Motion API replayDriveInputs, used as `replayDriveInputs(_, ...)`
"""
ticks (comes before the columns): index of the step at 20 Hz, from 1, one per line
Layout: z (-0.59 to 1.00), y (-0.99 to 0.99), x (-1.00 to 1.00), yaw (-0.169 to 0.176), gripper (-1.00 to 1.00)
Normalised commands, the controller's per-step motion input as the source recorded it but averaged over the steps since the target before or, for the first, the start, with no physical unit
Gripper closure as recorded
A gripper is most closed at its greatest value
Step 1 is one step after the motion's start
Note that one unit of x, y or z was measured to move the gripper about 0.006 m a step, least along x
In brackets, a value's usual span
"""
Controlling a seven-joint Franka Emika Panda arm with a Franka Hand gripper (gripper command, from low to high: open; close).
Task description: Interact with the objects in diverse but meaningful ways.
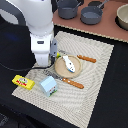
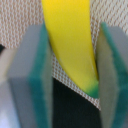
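Note:
In the wrist view a yellow banana [image 2: 67,35] lies on the woven mat between my gripper's [image 2: 72,67] green pads [image 2: 40,75]. One pad touches its side and the other its greenish tip. In the exterior view my gripper [image 1: 46,62] is down on the mat's far corner at that view's left, hiding the banana. A small white toy fish [image 1: 68,63] lies on a wooden plate [image 1: 59,71]. The yellow packet [image 1: 23,81] and the milk carton [image 1: 48,86] sit at the mat's near left. Dark grey pots [image 1: 67,7] [image 1: 91,14] stand at the back.
An orange-handled knife [image 1: 86,58] lies behind the plate and an orange-handled fork [image 1: 70,81] in front of it, both on the beige placemat [image 1: 95,85]. A pale bowl [image 1: 122,17] sits at the back right. The table around the mat is black.

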Motion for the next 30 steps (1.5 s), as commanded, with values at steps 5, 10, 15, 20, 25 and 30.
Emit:
replayDriveInputs(5, 0.00, 0.22, 0.02, 0.000, 1.00)
replayDriveInputs(10, 0.00, 0.20, -0.05, 0.135, 1.00)
replayDriveInputs(15, 0.00, 0.19, -0.13, 0.198, 1.00)
replayDriveInputs(20, -0.06, 0.08, -0.32, 0.264, 1.00)
replayDriveInputs(25, -0.23, 0.00, -0.44, 0.186, 1.00)
replayDriveInputs(30, 0.20, -0.05, -0.74, 0.063, 1.00)
